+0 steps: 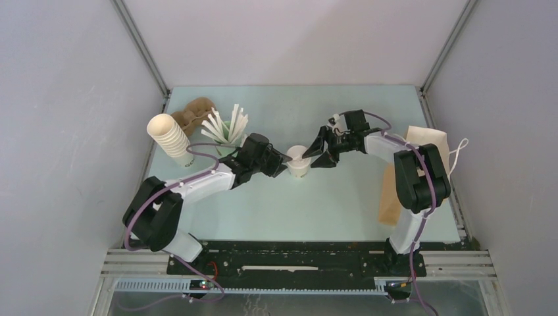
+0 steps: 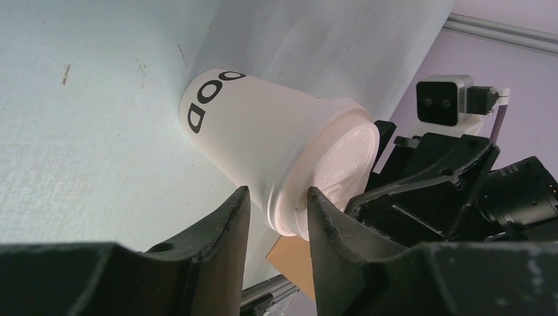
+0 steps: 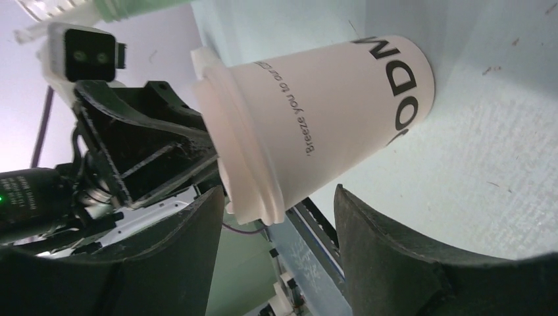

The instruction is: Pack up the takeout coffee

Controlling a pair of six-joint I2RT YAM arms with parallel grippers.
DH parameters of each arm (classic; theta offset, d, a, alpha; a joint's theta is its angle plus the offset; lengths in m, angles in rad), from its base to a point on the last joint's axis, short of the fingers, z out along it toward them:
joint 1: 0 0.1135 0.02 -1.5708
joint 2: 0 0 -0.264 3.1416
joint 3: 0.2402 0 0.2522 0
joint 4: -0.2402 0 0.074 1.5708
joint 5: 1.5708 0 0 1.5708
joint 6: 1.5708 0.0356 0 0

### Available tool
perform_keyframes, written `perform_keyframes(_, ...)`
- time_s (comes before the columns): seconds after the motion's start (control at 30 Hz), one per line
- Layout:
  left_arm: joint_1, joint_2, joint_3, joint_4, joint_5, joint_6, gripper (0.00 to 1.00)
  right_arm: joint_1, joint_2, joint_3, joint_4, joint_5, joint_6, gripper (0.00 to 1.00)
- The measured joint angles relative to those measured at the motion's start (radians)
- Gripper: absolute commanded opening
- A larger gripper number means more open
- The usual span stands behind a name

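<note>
Seen from above, the cup (image 1: 298,162) stands upright mid-worktop (image 1: 316,204) between both grippers. The wrist views best show its black lettering and the rim of its lid (image 2: 342,164). The left gripper (image 2: 278,197) straddles that rim, fingers close on either side; I cannot tell whether they pinch it. The right gripper (image 3: 279,192) gapes wide around the cup, one finger clear of it. Near the far-left corner are a cup stack (image 1: 170,136), a green cup (image 1: 227,147) holding white sticks (image 1: 224,124), and a brown carrier (image 1: 195,112). A bag (image 1: 421,148) lies along the right edge.

We take this for a lab test booth: plain grey walls (image 1: 59,99) on metal framing (image 1: 141,49) close in a pale green table (image 1: 316,204), with a left arm (image 1: 197,185) and right arm (image 1: 421,174) bolted to a rail (image 1: 296,262) at its near edge.
</note>
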Motion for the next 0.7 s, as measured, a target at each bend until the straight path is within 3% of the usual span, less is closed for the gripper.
perform_keyframes(0.2,0.003,0.008,0.002,0.014,0.015,0.016,0.42,-0.03,0.026,0.0,0.08,-0.017,0.047,0.63)
perform_keyframes(0.4,0.003,0.017,0.002,0.026,0.026,0.019,0.42,-0.04,0.061,-0.018,0.104,-0.058,0.037,0.63)
perform_keyframes(0.7,0.005,0.033,0.014,0.033,0.048,0.049,0.43,-0.045,0.035,-0.047,0.155,-0.054,0.082,0.81)
